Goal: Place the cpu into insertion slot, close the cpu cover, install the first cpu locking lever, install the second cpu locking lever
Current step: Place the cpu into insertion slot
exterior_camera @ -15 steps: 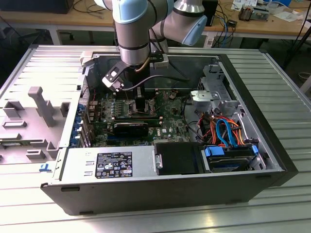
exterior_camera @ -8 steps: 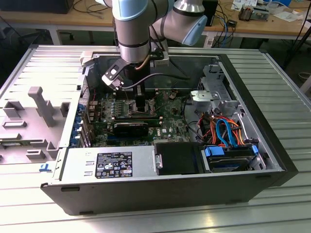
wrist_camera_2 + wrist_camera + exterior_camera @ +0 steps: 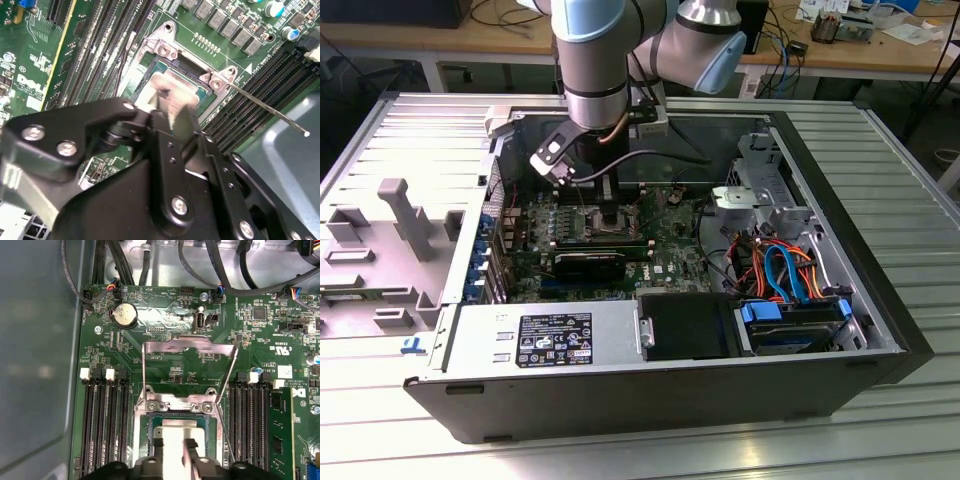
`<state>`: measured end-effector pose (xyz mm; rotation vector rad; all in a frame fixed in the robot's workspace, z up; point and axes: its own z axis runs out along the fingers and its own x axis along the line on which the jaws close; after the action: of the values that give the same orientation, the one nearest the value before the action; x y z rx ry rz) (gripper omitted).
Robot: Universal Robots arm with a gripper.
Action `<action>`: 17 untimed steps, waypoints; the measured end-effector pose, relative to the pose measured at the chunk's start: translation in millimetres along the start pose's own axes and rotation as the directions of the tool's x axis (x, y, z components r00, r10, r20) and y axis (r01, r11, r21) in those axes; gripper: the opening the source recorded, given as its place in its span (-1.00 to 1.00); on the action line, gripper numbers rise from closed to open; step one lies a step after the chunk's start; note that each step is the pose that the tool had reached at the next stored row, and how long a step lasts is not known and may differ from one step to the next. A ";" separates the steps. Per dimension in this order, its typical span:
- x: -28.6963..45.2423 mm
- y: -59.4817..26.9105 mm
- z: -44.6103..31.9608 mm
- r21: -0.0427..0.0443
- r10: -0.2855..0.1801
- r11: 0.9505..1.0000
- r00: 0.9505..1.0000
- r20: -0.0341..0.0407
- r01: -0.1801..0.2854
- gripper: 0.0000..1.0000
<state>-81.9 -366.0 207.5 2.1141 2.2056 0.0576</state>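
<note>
An open computer case (image 3: 880,330) lies flat on a ribbed metal table (image 3: 880,440), with wooden benches (image 3: 410,40) strewn with cables along the back of the room. In the exterior view a grey moulded tray (image 3: 380,250) sits on the table at nine o'clock of the case. The arm (image 3: 595,60) reaches down into the case, and the gripper (image 3: 610,205) is right over the slot (image 3: 142,435) on the green board (image 3: 260,340). The cpu (image 3: 175,432) lies in the slot, directly under the gripper (image 3: 174,452). I cannot tell whether the gripper pinches it or is loose. The cover (image 3: 190,343) stands swung up. A thin lever (image 3: 265,106) juts out free. Orange and blue cables (image 3: 785,265) run at four o'clock of the slot.
</note>
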 end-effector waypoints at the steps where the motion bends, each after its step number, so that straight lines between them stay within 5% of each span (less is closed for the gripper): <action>1: 1.7 0.1 1.2 0.001 -0.001 1.000 1.000 0.003 0.001 -0.54; 4: 4.3 0.9 3.3 0.001 -0.005 1.000 1.000 0.004 0.005 -0.78; 9: 4.4 2.9 2.6 0.001 -0.005 1.000 1.000 0.003 0.005 -0.78; 14: 3.0 5.5 -28.4 0.001 -0.005 1.000 1.000 0.003 0.005 -0.78; 17: 2.4 6.3 -31.9 0.004 -0.005 1.000 1.000 0.002 0.005 -0.78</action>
<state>-78.5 -362.3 239.7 2.1099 2.2117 0.0502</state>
